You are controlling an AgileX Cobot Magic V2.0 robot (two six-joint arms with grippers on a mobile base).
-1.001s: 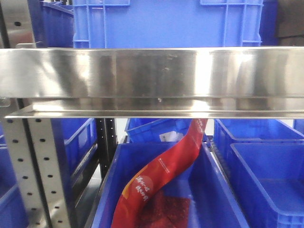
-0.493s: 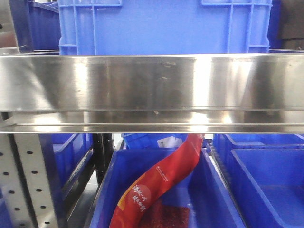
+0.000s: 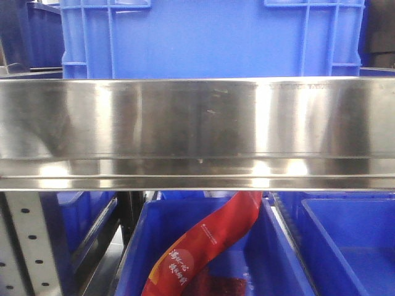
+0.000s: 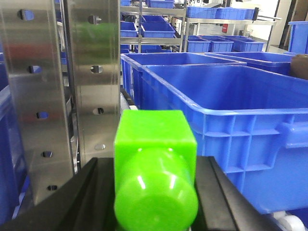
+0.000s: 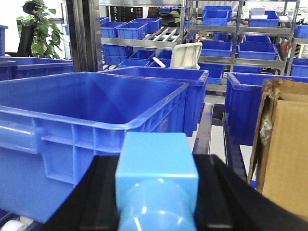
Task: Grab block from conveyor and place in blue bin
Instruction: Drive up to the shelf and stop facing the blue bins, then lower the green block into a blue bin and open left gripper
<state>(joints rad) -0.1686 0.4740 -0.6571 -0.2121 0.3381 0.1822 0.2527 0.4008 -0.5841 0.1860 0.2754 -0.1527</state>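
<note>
Green block [image 4: 155,163] clamped, light-blue block [image 5: 156,178] clamped

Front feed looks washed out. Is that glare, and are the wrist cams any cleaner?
Front view: soft overall, with bright glare bands across the steel rail; the red pouch below reads fine. Left wrist: the green block fills the foreground with small specular spots, and the top right corner is blown out. Right wrist: the blue block is near and slightly soft, shelves behind clear.

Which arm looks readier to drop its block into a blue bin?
Probably right: the right pincer holds a light blue block facing an open bin; the left pincer's green block faces a steel post.
</note>
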